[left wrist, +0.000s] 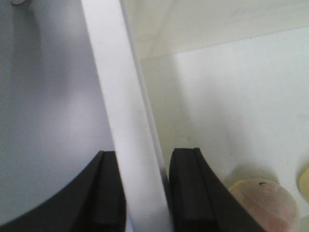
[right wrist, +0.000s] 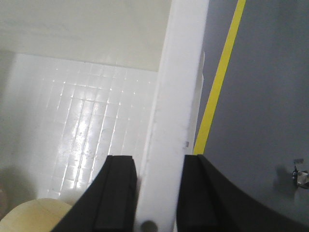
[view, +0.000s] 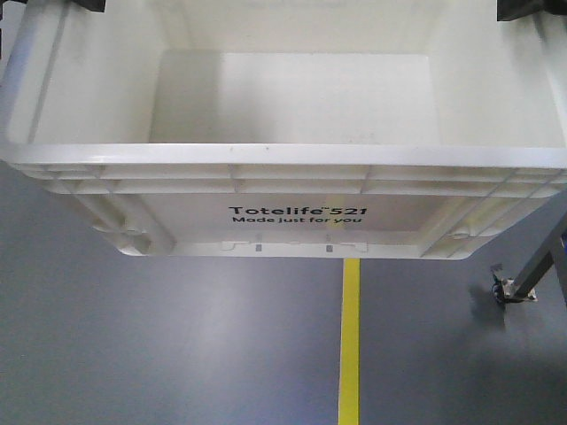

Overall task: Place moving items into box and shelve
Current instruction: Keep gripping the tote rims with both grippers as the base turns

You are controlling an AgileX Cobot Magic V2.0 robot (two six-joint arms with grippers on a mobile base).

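White Totelife crate [view: 292, 217] hangs between the left jaws and right jaws, each pinched tight on a side rim. A pinkish round item [left wrist: 265, 203] lies just inside the left jaws. Best: lift level, both sides together.

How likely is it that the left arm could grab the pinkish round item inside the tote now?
Probably not as it stands: the left end effector is clamped on the tote rim, so it is busy. The pinkish round item lies uncovered just inside.
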